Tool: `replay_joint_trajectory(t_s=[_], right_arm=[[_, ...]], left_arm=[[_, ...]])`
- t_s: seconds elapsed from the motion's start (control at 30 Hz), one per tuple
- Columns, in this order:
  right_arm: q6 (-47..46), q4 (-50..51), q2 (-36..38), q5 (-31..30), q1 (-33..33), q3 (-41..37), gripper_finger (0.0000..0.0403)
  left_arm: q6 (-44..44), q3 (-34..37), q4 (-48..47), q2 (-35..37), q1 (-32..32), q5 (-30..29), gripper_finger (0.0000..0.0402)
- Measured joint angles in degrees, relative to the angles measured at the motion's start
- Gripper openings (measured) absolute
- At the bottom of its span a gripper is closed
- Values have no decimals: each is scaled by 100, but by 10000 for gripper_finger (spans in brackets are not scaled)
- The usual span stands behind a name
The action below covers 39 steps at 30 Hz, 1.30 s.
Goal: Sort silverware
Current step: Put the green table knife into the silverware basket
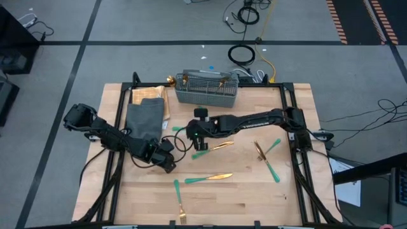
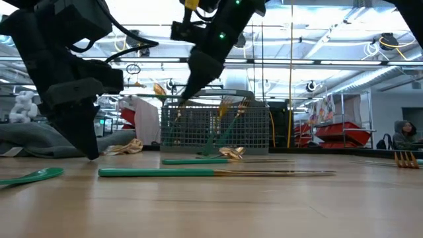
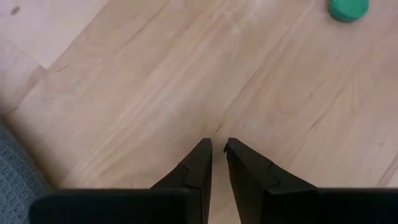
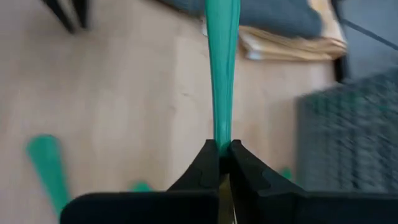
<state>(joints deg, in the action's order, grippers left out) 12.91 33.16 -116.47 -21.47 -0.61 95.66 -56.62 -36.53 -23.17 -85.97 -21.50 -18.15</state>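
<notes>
Gold-headed, teal-handled silverware lies scattered on the wooden table: one piece below my right gripper, one at the middle, a fork near the near edge and two on the right. Several more pieces stand in the grey mesh basket. My right gripper hovers at the table's middle, shut on one teal-handled piece. My left gripper is low over bare wood, left of centre, with its fingers slightly open and holding nothing. A teal handle end lies ahead of it. My right gripper pinches the teal-handled piece between its two fingers where the teal handle meets a gold part that shows farther back between them. The handle runs straight on past the fingertips, in line with them. The piece is lifted clear of the table.
The dark grey cloth lies on a folded tan cloth at the far left, beside the basket at the far edge. A black frame rail borders the table. Bare wood lies in front of the left gripper and along the near right.
</notes>
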Motion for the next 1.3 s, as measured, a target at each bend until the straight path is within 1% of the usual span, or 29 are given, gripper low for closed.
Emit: replay_joint_trajectory(t_s=[0.3, 0.4, 0.53, 0.73, 0.93, 1.03, 1.2, 1.3], right_arm=[[186, 531, 136, -615, 142, 4, 0], [342, 632, 136, -1037, 191, 4, 0], [767, 700, 136, -1861, 276, 4, 0], [1307, 747, 136, -2604, 528, 4, 0], [2277, 399, 136, -3514, 723, 4, 0], [2900, 131, 136, -3706, 852, 7, 0], [3930, 102, 110, -4091, 1054, 7, 0], [4515, -88, 110, -4258, 1122, 7, 0]], left_arm=[[26, 0, 21, 2, 0, -83, 58], [45, 0, 21, 2, 0, -112, 58], [57, 0, 21, 2, 0, -125, 58], [57, 0, 21, 3, 0, -145, 58], [154, 0, 25, 4, 0, -260, 58], [155, 0, 38, 4, 0, -316, 58], [155, 0, 45, 4, 0, -339, 58], [157, 0, 49, 4, 0, -339, 58]])
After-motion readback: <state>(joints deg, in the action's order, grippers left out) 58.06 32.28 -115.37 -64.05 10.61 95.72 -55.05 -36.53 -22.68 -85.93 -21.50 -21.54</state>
